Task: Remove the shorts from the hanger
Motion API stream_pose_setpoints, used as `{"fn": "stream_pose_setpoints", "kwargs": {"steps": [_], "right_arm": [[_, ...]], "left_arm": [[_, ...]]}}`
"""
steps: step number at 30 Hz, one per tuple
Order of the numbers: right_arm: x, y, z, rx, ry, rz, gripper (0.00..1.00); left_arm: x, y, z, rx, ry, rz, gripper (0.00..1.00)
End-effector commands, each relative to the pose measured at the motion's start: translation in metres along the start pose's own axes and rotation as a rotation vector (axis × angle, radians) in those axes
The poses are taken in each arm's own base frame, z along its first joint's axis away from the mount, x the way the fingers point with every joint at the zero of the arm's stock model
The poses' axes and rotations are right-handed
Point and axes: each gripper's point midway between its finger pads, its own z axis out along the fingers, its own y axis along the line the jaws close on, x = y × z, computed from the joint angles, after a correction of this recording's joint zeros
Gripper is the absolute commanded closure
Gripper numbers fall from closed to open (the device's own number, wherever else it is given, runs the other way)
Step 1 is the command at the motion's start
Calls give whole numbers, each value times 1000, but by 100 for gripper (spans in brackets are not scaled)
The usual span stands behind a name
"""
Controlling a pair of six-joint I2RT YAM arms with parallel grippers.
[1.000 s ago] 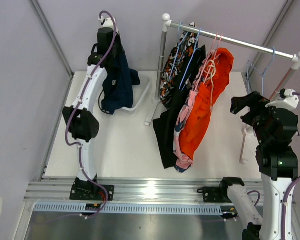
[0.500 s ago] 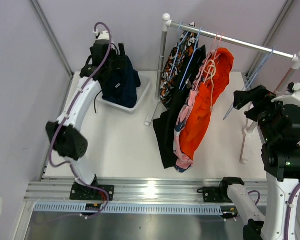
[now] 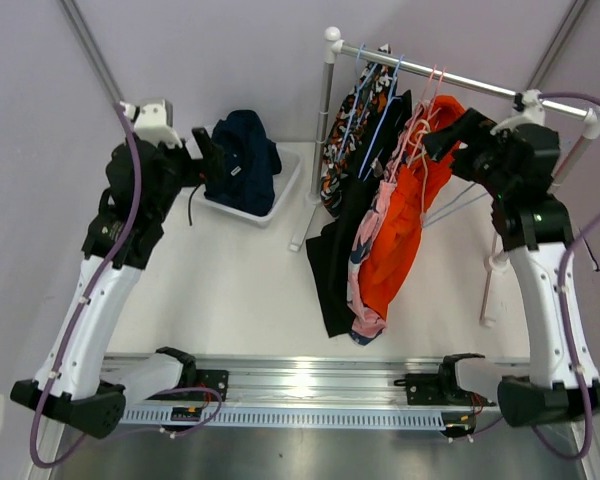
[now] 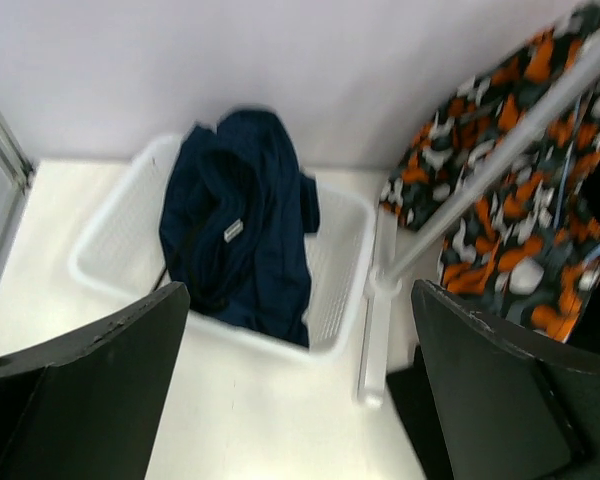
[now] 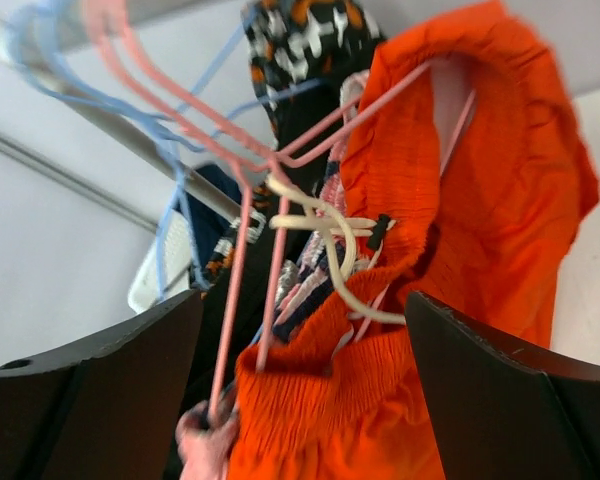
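Care belongs at the waistband (image 5: 320, 395): the right gripper (image 3: 446, 134), jaws spread at two o'clock beside the orange-red shorts (image 3: 405, 215) on the pink hanger (image 5: 180, 105), should pinch fabric, not drawstring (image 5: 325, 225); the left gripper (image 3: 208, 150), likewise spread, hovers by navy shorts (image 3: 242, 160) at eleven o'clock.

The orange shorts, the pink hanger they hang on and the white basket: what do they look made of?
Orange shorts: soft matte fabric, judging by the gathered waistband and loose folds. Pink hanger: a thin smooth rod, probably plastic or coated wire; the look leaves it open. White basket: seems to be rigid plastic, with a perforated mesh wall.
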Motion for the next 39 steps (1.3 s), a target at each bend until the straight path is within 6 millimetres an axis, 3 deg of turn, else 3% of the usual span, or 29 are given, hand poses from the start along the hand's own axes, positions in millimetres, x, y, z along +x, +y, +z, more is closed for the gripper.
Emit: {"fn": "stream_pose_setpoints", "kwargs": {"steps": [1,4,9,13,21,28,39], "right_arm": [[-24,14,22,-26,-68,-34,12],[-30,8,40,6,-92,-38,12],[-49,13,50,24,-135,-56,12],[-50,21,54,13,-142,-62,12],[-44,18,65,66,-172,-80,16],[-49,10,70,133,-224,-120,37],[-51,4,74,174,-267,-131,40]], "left_arm": [[42,-3,-4,57,75,34,1],[76,6,-9,51,98,50,1],[90,11,-12,47,91,47,1],[103,11,-8,49,122,47,1],[106,11,-9,49,129,42,1],[111,9,-10,63,141,36,1],[112,8,-11,71,141,31,1]]}}
